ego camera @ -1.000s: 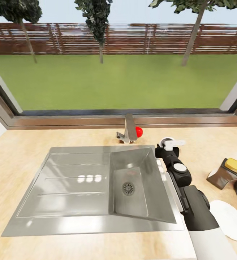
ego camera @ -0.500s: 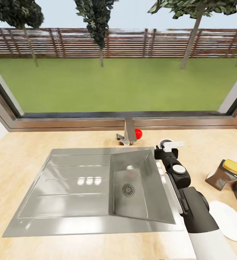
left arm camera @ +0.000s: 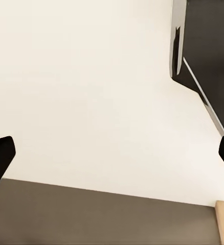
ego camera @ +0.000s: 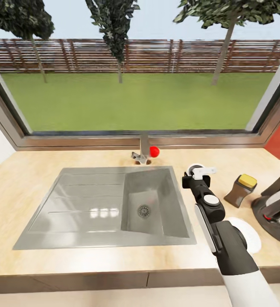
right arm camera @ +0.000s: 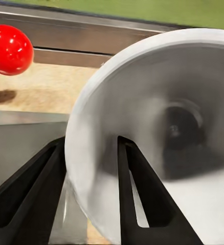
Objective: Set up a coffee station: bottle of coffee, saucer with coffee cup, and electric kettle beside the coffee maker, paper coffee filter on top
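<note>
The cup is held at its rim by the right gripper: in the right wrist view one dark finger lies inside the white bowl and the other outside against the wall. That view cuts off the cup's far side and base, and its handle cannot be made out; the inside is blurred grey with a dark patch low down (whether anything is in it I cannot tell). From the head the cup shows as a small white ring at the tip of the right arm, over the beige table, just beside the right rim of the sink. The steel basin holds nothing but its drain.

The jar, dark brown with a yellow lid, stands tilted in perspective to the right of the arm. The saucer, flat and white, lies nearer the table's front edge, partly hidden behind the forearm. The black-handled machine is cut off by the frame's right edge, so little of it can be read. A red knob sits by the tap behind the sink.

The left gripper stands wide, its two dark tips at opposite edges of its own view, over a pale surface.
</note>
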